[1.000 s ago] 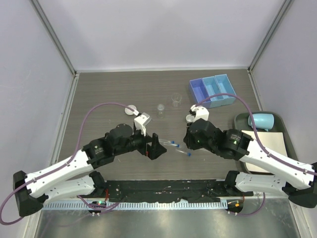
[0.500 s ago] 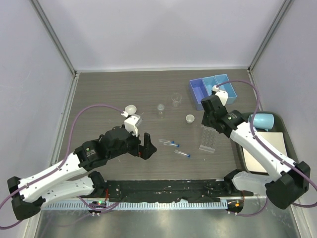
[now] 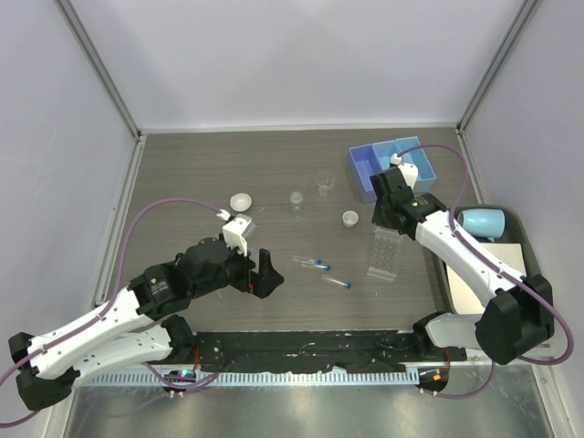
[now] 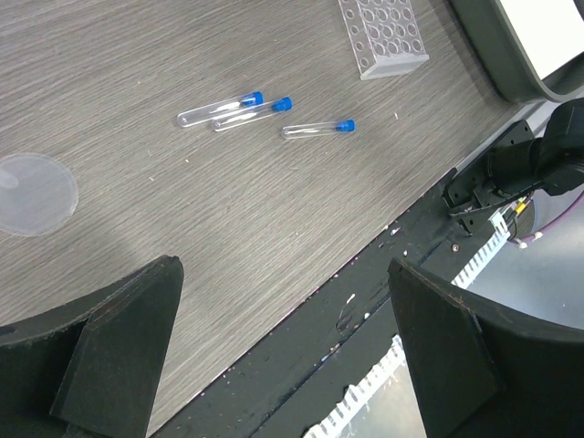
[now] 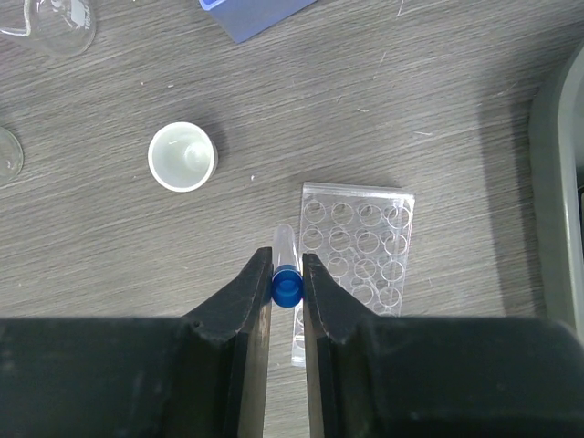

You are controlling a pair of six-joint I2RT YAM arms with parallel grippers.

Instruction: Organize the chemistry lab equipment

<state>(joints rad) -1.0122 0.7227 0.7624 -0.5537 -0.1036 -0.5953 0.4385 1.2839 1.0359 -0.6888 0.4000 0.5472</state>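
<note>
The right gripper (image 5: 286,259), clamped on a small clear blue-capped tube (image 5: 286,288) pointing downward, hangs at the nine-o'clock edge of the clear plastic tube rack (image 5: 358,260); the left gripper (image 4: 283,274) gapes empty.

This is a robotics test cell: a grey wood-pattern table (image 3: 228,164) closed in by plain pale walls (image 3: 292,64), with two robot arms (image 3: 100,324) bolted at its near edge. Small laboratory ware lies on it (a clear tube rack (image 3: 388,260), blue-capped tubes (image 3: 315,264)).
</note>
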